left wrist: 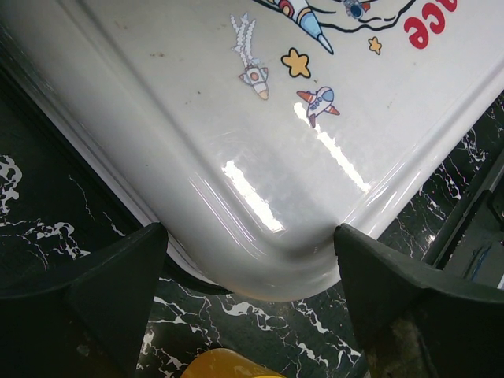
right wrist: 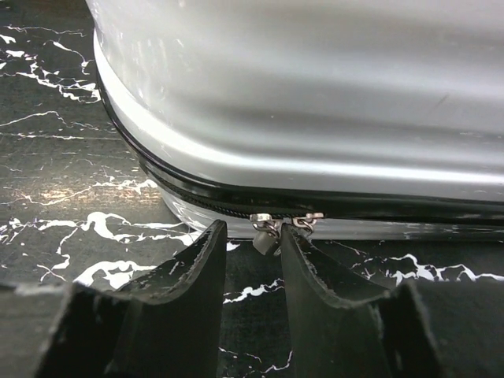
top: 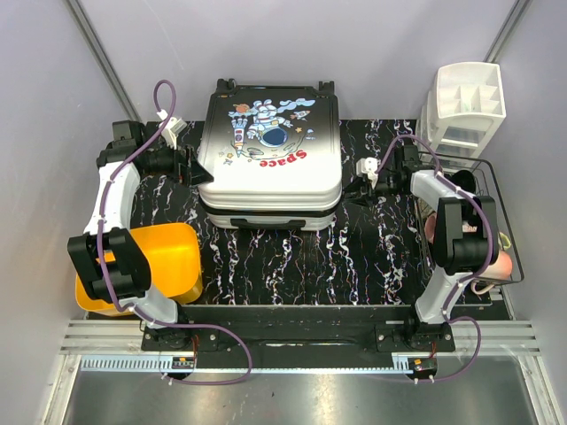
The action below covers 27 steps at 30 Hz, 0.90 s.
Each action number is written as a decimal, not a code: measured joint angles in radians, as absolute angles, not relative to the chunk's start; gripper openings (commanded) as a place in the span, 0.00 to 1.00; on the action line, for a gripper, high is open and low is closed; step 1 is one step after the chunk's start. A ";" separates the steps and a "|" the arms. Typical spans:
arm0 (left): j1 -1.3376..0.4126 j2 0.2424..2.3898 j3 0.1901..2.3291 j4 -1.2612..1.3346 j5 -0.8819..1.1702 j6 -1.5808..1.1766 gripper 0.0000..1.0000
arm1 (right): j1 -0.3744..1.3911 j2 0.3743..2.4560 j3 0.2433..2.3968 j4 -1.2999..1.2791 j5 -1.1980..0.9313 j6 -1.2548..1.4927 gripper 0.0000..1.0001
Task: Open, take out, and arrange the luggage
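The right pincer (right wrist: 252,230) stands narrowed, with a zip pull (right wrist: 265,236) on the luggage (top: 270,159) side seam between its tips. I cannot tell if the pull is pinched. The left pincer (left wrist: 250,236) gapes wide and empty, straddling a left corner of the luggage. The luggage lies shut, astronaut panel up, on the far middle of the mat (top: 292,266).

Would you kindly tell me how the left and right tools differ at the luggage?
The left tool stands wide open, straddling a corner of the luggage; the right tool shows only a narrow gap. The left tool faces the white panel, the right tool the zipper pulls. Both flank the luggage.
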<state>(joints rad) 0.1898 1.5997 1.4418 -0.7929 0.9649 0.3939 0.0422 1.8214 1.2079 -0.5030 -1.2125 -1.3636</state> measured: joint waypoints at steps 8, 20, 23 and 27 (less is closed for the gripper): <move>0.190 1.608 1.452 -0.804 0.965 0.396 0.89 | 0.057 1.836 1.236 -0.548 -1.195 -1.415 0.28; 0.190 1.612 1.458 -0.810 0.965 0.395 0.87 | 0.060 1.851 1.275 -0.607 -1.160 -1.423 0.00; 0.190 1.609 1.451 -0.803 0.965 0.391 0.87 | 0.060 1.842 1.269 -0.622 -1.159 -1.412 0.00; 0.190 1.590 1.422 -0.768 0.965 0.373 0.86 | 0.078 1.784 1.222 -0.624 -1.128 -1.371 0.00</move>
<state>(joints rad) 0.1898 1.5898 1.4220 -0.7677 0.9649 0.3725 0.0776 1.7836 1.2221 -0.6243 -1.1278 -1.3708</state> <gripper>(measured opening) 0.874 0.009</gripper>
